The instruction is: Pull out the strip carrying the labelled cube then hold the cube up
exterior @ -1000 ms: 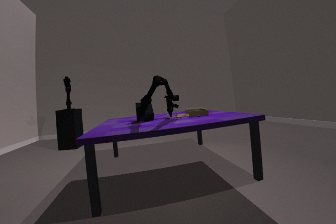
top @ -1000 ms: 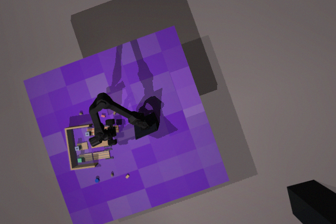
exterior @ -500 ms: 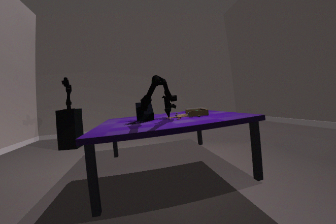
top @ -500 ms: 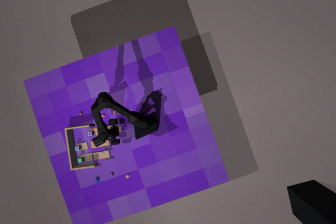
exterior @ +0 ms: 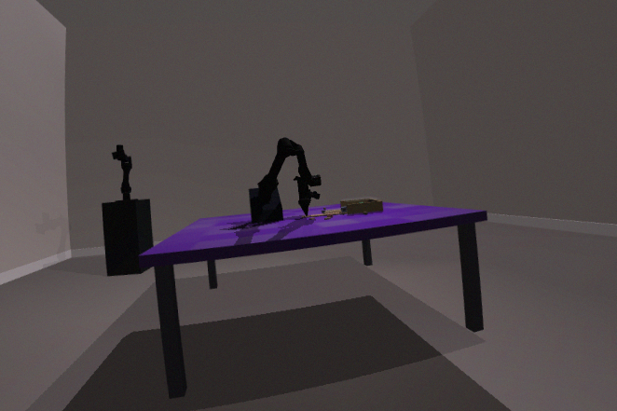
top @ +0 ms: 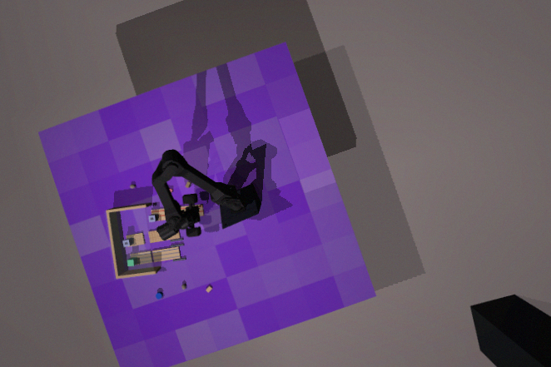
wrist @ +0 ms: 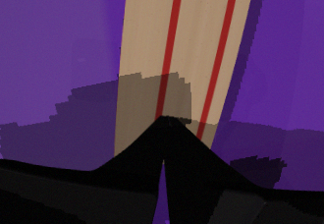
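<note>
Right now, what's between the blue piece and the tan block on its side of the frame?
A small brownish piece lies between the blue piece and the tan block, seen from the top.

We see a dim, grey room, with the arm's shadows stretching over the desk (top: 294, 247) (exterior: 319, 230) toward its upper edge in the top view. Small things look soft and grainy there, and the hand (wrist: 166, 124) is nearly black up close.
</note>
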### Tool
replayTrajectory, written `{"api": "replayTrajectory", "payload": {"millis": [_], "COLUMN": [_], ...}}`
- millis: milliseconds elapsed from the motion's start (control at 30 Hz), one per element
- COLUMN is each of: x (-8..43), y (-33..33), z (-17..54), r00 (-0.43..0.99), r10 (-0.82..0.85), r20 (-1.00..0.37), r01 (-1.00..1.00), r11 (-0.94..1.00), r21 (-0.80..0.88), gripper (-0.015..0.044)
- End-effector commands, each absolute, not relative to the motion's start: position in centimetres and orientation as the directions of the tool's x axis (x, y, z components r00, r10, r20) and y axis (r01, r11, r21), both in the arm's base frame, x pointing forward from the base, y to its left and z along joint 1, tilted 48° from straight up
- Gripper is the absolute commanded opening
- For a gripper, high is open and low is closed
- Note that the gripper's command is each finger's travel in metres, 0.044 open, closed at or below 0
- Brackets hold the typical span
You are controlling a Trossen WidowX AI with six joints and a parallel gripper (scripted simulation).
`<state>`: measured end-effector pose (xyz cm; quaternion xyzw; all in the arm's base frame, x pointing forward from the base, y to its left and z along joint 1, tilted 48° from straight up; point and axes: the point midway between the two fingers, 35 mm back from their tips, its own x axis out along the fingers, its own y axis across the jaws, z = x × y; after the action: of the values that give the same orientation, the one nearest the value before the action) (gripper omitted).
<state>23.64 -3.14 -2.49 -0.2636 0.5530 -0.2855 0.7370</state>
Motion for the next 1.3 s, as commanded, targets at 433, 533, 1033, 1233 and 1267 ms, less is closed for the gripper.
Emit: {"api": "replayTrajectory", "payload": {"millis": [433,533,1033,1233,1267], "x": [20.4,20.0,19.2,19.2,19.2], "y": [-3.9,-3.9,-3.9,-3.9,-3.9], "z": [-3.4,-3.5,-3.7,-3.7,-3.7], "r00": [0.198,0.197,0.197,0.197,0.197], "r10": [-0.719,-0.719,-0.719,-0.719,-0.719], "r20": [-0.666,-0.666,-0.666,-0.666,-0.666], "r01": [0.123,0.122,0.122,0.122,0.122], "r11": [0.693,0.693,0.693,0.693,0.693], "r21": [-0.711,-0.711,-0.711,-0.711,-0.711], "gripper": [0.0,0.0,0.0,0.0,0.0]}}
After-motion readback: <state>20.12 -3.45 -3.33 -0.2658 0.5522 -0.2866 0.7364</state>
